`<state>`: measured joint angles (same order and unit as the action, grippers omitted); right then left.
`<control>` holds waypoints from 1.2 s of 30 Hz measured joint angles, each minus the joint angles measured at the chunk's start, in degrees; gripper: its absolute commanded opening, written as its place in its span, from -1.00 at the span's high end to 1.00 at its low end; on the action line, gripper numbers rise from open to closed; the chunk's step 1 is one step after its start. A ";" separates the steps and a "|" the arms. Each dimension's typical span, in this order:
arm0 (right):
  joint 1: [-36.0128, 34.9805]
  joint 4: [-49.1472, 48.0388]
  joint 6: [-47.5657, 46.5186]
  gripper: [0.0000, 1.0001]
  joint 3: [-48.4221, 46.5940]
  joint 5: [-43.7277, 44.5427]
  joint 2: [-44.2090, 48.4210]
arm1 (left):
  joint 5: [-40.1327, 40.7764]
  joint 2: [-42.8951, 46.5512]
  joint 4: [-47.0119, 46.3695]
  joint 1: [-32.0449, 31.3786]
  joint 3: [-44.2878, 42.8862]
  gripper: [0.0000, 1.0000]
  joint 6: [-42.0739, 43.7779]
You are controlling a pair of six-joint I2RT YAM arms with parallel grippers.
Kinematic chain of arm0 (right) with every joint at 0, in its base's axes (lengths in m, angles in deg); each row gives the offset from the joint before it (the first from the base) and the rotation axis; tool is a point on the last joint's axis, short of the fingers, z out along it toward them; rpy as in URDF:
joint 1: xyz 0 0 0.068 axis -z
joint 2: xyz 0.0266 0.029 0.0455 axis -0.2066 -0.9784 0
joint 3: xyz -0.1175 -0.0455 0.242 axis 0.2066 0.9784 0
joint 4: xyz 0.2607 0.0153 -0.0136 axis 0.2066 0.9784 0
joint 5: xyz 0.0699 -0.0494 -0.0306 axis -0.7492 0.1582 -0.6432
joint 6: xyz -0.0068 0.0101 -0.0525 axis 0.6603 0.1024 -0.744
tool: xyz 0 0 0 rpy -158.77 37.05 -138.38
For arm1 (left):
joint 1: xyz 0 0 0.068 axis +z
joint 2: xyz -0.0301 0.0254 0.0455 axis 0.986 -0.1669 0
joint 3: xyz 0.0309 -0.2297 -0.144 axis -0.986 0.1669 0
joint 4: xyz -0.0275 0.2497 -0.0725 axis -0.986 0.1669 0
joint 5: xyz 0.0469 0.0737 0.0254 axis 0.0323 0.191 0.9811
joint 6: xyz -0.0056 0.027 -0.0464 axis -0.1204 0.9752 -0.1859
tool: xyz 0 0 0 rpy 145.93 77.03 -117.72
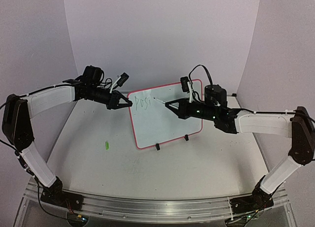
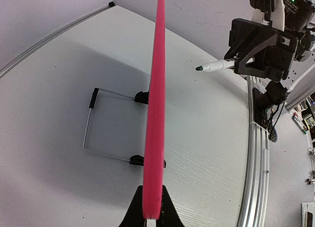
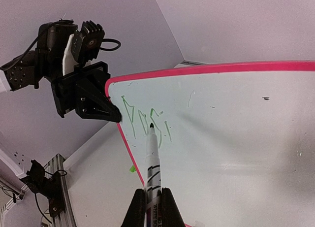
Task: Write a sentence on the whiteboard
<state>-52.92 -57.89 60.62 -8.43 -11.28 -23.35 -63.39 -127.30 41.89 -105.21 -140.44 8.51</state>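
The whiteboard [image 1: 170,121] stands upright on the table with a red-pink rim, seen edge-on in the left wrist view [image 2: 156,89]. Green letters of the sentence [image 1: 142,103], reading roughly "POSI" [image 3: 147,119], run along its upper left. My left gripper [image 1: 129,102] is shut on the board's left rim [image 2: 152,214]. My right gripper [image 1: 168,104] is shut on a white marker [image 3: 152,160], pointing it at the letters. From the left wrist the marker tip [image 2: 199,68] stands a little off the board's face.
A small green cap [image 1: 106,145] lies on the table left of the board. Two black clip feet [image 1: 157,147] hold the board's lower rim. A wire stand [image 2: 88,123] lies behind the board. A metal rail [image 1: 147,207] runs along the near edge.
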 measured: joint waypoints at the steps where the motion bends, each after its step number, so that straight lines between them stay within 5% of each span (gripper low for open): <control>1: 0.07 0.00 -0.09 1.00 0.00 0.00 -0.15 | 0.11 0.00 0.00 0.00 0.00 1.00 0.00; 36: -0.22 1.58 -1.41 1.00 -2.81 3.49 -5.19 | 0.73 0.00 1.36 -0.26 -0.63 1.00 0.63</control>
<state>-53.14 -56.31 59.20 -11.24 -7.79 -28.53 -62.66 -127.30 43.24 -105.47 -141.08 9.14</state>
